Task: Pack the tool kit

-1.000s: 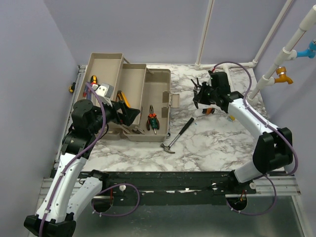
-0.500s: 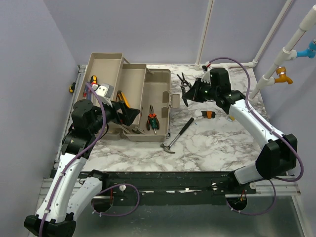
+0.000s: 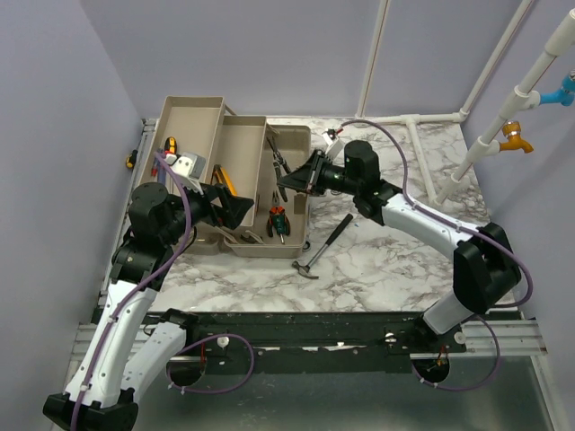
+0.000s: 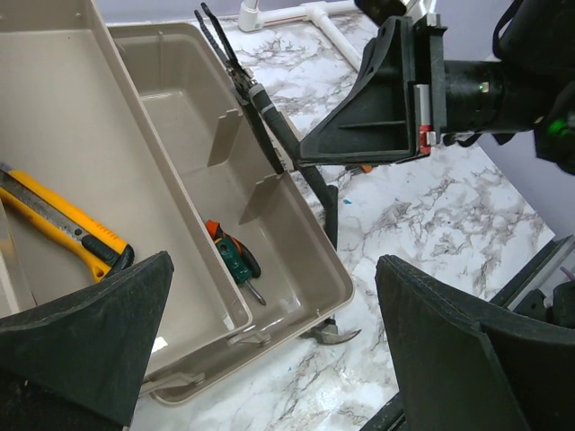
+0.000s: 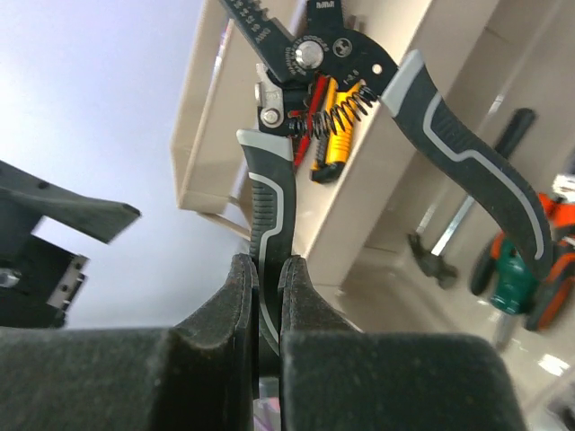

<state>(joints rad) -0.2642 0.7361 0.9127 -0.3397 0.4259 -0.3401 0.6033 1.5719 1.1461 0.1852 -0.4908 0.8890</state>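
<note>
The right gripper (image 5: 267,296) clamps one rubbery handle of the pliers (image 5: 310,56) over the toolbox (image 3: 295,144) at its 3 o'clock bin, while the left gripper (image 3: 229,208) gapes empty; the stiff, head-heavy steel likely swings in this one-handle pinch, so a hold nearer the pivot looks steadier.

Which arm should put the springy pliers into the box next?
The right. The right end effector is shut on one handle of the black-and-grey spring-loaded pliers, holding them over the beige plastic toolbox. The left end effector is open and holds nothing.
</note>
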